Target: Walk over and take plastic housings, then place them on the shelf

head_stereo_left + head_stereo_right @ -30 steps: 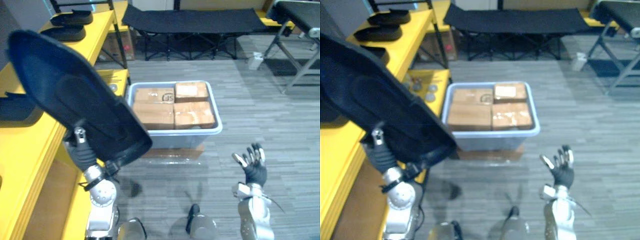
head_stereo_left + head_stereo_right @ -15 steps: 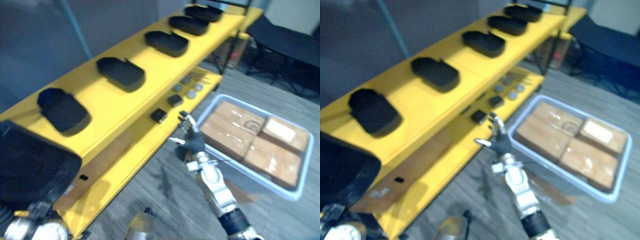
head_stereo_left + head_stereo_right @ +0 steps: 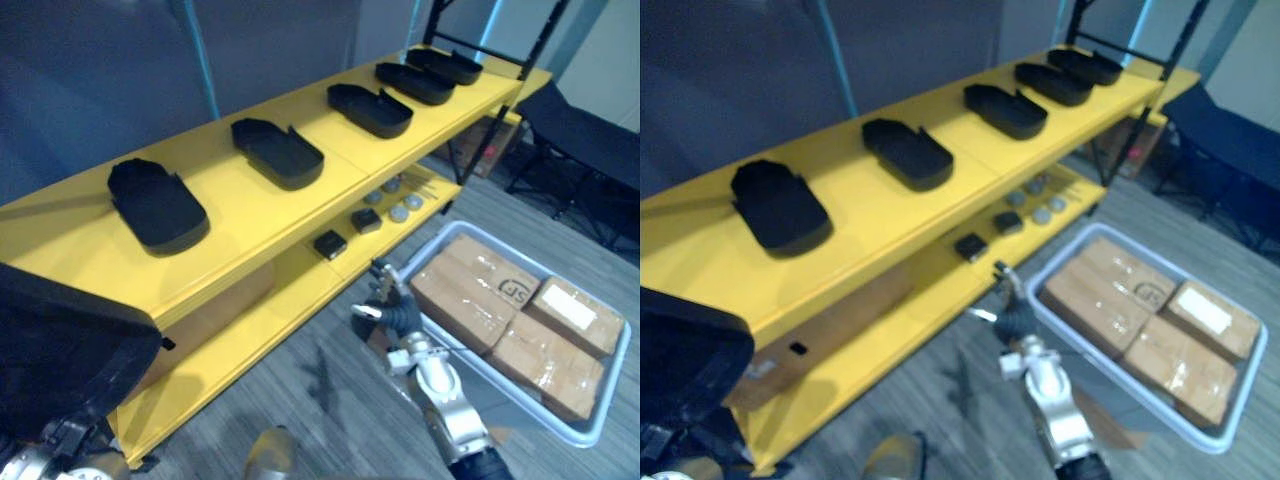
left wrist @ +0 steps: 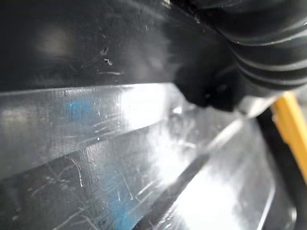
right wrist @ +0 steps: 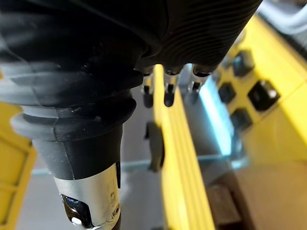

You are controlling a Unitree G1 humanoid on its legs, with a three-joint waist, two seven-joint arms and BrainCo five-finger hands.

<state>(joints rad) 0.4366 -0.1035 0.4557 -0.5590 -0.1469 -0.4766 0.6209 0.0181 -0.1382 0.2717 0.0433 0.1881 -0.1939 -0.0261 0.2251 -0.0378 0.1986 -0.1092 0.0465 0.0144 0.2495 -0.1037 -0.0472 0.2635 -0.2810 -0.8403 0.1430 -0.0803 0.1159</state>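
Black plastic housing, broad, shallow and tray-shaped (image 3: pixel 60 350), is up at the robot's left side, near the close end of the long yellow two-tier shelf (image 3: pixel 228 192). The left hand (image 4: pixel 249 52) lies against its glossy, scratched wall in the left wrist view, and that hand is clasped round the wall. The right hand (image 3: pixel 392 312) hangs low in front of the shelf's lower board, its fingers (image 5: pixel 168 93) loose and straight, carrying nothing.

The housing looks like a stiff moulded shell, probably light for its size. The shiny skin is likely slippery, and the wide body could swing or twist if held at one end. The upright rim seems the best place to hold it, since a thumb can hook over that edge. A row of five matching black housings (image 3: pixel 370 110) already sits on the top board, well spaced. The bare yellow stretch at the near end looks like the spot for this one.
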